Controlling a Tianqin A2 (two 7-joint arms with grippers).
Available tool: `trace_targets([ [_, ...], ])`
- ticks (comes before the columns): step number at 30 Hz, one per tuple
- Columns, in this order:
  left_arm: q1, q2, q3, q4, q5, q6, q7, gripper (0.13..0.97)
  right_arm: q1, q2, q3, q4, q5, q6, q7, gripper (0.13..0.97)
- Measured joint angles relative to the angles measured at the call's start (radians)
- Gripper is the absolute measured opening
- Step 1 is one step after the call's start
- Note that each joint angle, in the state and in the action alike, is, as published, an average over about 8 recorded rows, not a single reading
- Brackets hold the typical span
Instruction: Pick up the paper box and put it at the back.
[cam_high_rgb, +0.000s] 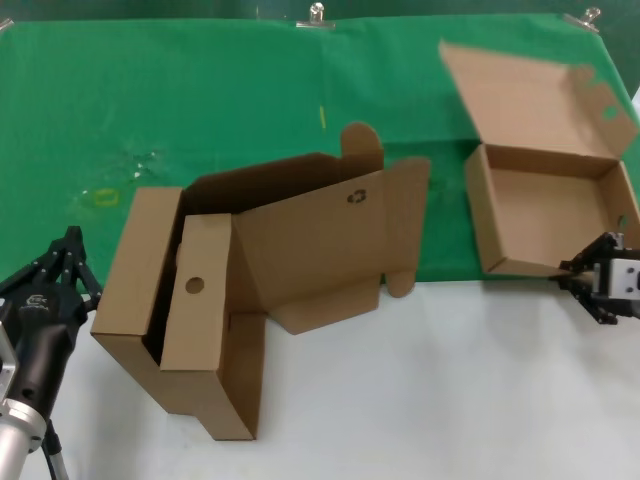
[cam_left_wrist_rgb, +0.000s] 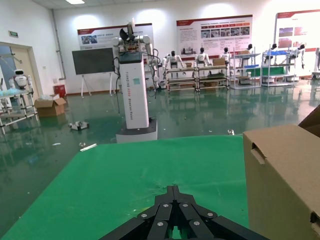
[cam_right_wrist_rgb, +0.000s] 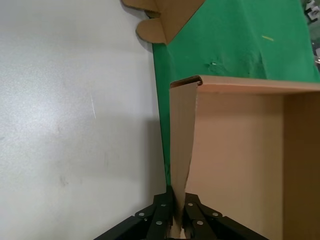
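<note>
The paper box (cam_high_rgb: 545, 215) is a shallow brown cardboard mailer, lid open and leaning back, at the right on the green cloth (cam_high_rgb: 200, 100). Its front wall lies along the cloth's near edge. My right gripper (cam_high_rgb: 572, 275) is shut on that front wall near its middle. In the right wrist view the thin cardboard wall (cam_right_wrist_rgb: 182, 145) runs between the closed fingers of the right gripper (cam_right_wrist_rgb: 177, 200). My left gripper (cam_high_rgb: 70, 240) is shut and empty at the far left, beside the large box; it also shows in the left wrist view (cam_left_wrist_rgb: 173, 189).
A larger cardboard box with a recycling mark (cam_high_rgb: 300, 230) lies open across the cloth's edge in the middle, with a flat box with a round hole (cam_high_rgb: 195, 300) inside it. The white surface (cam_high_rgb: 420, 400) lies in front. Metal clips (cam_high_rgb: 317, 15) hold the cloth's far edge.
</note>
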Motion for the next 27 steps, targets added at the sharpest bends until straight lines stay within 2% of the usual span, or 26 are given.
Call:
trace_targets([
  [8, 0.0, 0.0, 0.0, 0.0, 0.0, 0.0, 0.0, 0.143, 0.049, -0.042, -0.04, -0.044, -0.038, 0.01, 0.007, 0.201],
  [12, 0.0, 0.0, 0.0, 0.0, 0.0, 0.0, 0.0, 0.143, 0.057, -0.048, -0.051, -0.048, -0.044, 0.014, 0.002, 0.201],
  [18, 0.0, 0.0, 0.0, 0.0, 0.0, 0.0, 0.0, 0.143, 0.038, -0.026, -0.049, -0.018, -0.026, 0.016, -0.023, 0.292],
  [23, 0.0, 0.0, 0.0, 0.0, 0.0, 0.0, 0.0, 0.143, -0.045, 0.038, 0.005, 0.091, 0.053, 0.021, -0.037, 0.371],
  [27, 0.0, 0.0, 0.0, 0.0, 0.0, 0.0, 0.0, 0.143, -0.183, 0.102, 0.113, 0.254, 0.191, 0.013, -0.049, 0.467],
])
